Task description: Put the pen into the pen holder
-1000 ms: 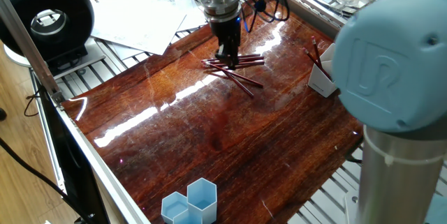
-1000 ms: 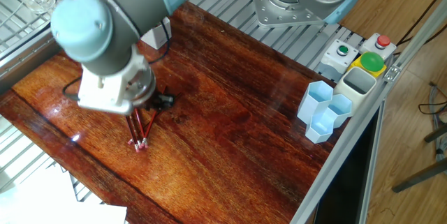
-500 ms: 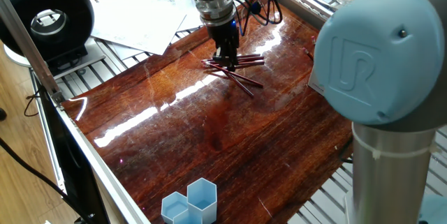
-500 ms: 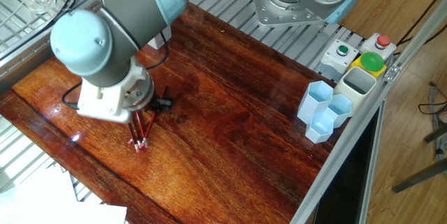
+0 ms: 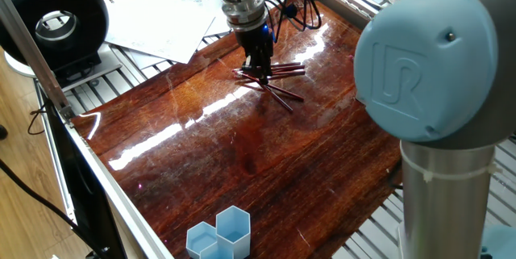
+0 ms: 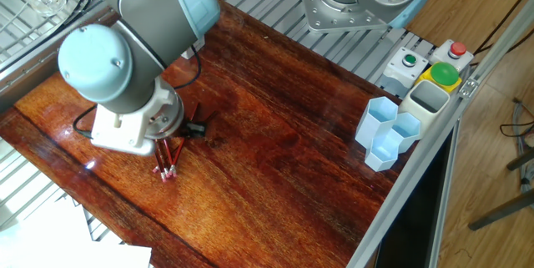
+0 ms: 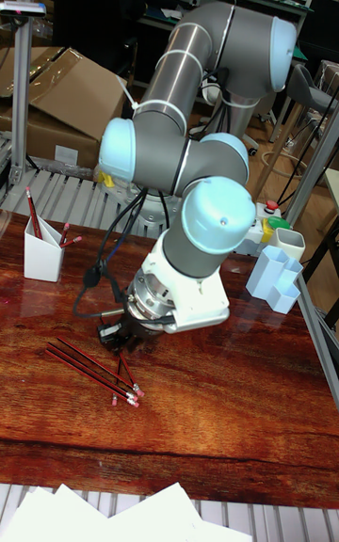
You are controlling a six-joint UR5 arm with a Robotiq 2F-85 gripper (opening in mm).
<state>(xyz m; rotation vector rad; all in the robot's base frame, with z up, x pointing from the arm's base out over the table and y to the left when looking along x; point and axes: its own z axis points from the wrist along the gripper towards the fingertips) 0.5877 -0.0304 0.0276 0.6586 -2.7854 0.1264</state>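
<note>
Bare table (image 5: 266, 170) is lying open between the pens (image 5: 274, 81) and blue cups (image 5: 222, 233); beside the pens, the arm's elbow (image 5: 423, 65) is blocking the holder's side.

end effector (image 5: 260, 67) lower over pens (image 5: 270, 81)
</note>
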